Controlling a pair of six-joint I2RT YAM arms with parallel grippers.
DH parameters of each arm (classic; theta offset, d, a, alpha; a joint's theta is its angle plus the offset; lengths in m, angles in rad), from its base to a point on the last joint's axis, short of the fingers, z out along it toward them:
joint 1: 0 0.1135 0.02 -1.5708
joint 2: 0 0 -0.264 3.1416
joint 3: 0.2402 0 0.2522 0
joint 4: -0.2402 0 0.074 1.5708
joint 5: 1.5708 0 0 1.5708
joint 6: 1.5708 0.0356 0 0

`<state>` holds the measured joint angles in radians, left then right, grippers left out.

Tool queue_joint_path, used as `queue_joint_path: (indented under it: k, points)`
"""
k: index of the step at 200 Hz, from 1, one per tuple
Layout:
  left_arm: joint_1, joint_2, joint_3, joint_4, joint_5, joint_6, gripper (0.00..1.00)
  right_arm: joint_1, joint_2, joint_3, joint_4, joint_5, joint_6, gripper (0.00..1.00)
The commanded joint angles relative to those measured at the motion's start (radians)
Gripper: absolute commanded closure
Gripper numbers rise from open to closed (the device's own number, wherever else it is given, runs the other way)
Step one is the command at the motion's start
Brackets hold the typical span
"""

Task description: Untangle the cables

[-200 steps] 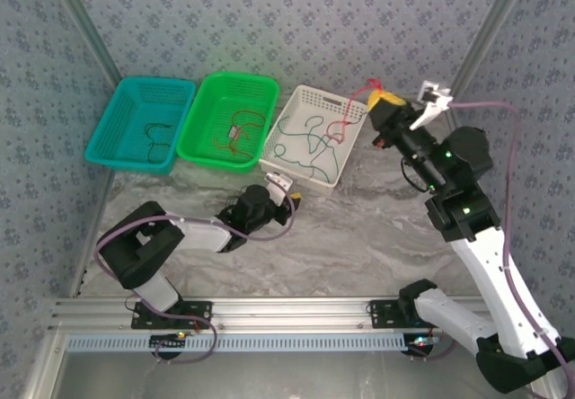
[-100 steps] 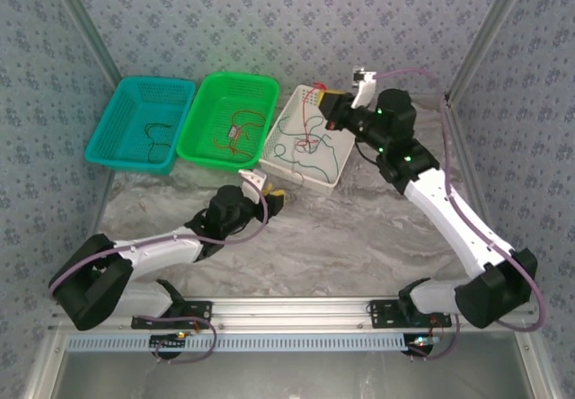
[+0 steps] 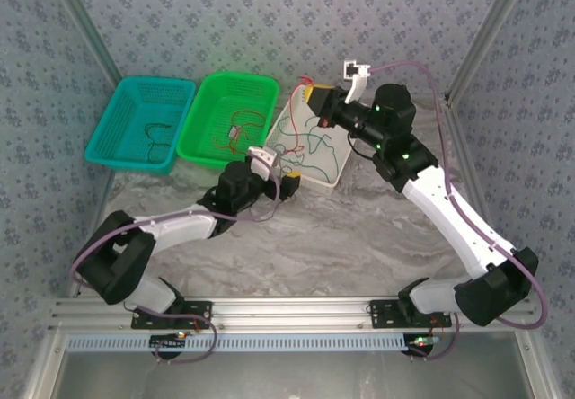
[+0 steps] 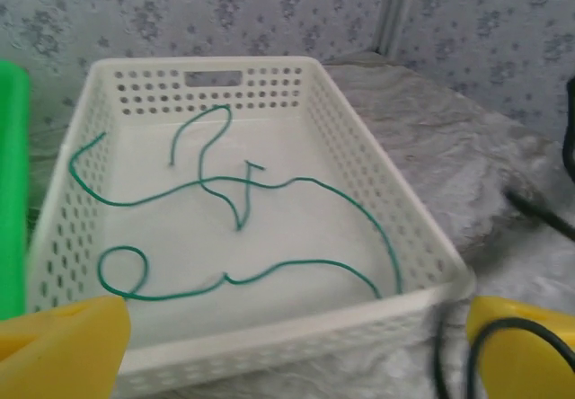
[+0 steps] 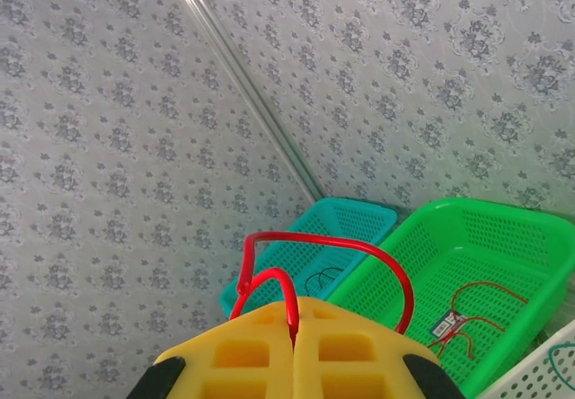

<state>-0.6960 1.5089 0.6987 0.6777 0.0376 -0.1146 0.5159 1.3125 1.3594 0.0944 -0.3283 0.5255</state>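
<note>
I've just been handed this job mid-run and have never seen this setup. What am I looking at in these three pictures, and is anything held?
Two robot arms are bolted at the near edge of a marbled table. The overhead picture looks down from behind them; the other two come from cameras on the wrists. Three baskets stand at the back: teal basket, green basket, white basket. The left gripper is open, facing the white basket, where a green cable lies loose. The right gripper, above that basket's far end, is shut on a loop of red cable.
</note>
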Motion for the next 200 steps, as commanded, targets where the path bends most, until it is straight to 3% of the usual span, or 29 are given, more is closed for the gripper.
queue_joint_path:
  k: [1,16,34,55,94,118,160,178,200]
  points:
    - [0.007,0.036,0.037,0.16,0.12,0.025,0.1,0.012,-0.044,0.028,0.026,-0.024,0.017,1.0]
    - [0.005,0.061,0.069,0.155,0.183,0.004,0.25,0.011,-0.054,0.016,0.034,-0.016,0.023,1.0]
    - [0.003,0.088,0.074,0.154,0.114,-0.016,0.69,0.01,-0.075,0.0,0.051,-0.01,0.025,1.0]
    - [0.029,0.085,0.03,0.176,0.018,-0.074,1.0,0.003,-0.106,-0.018,0.057,0.023,0.011,1.0]
    - [0.074,-0.094,-0.136,0.13,-0.228,-0.218,1.0,-0.075,-0.201,-0.088,0.024,0.167,-0.041,1.0]
    - [0.149,-0.308,-0.251,-0.019,-0.348,-0.317,1.0,-0.216,-0.298,-0.158,-0.014,0.255,-0.018,1.0]
    - [0.378,-0.652,-0.381,-0.326,-0.403,-0.483,1.0,-0.447,-0.5,-0.368,-0.055,0.44,0.054,1.0]
    - [0.461,-0.749,-0.39,-0.431,-0.326,-0.521,1.0,-0.502,-0.519,-0.386,-0.072,0.382,0.076,1.0]
    - [0.466,-0.774,-0.344,-0.526,-0.233,-0.509,1.0,-0.452,-0.449,-0.374,-0.02,0.241,0.079,1.0]
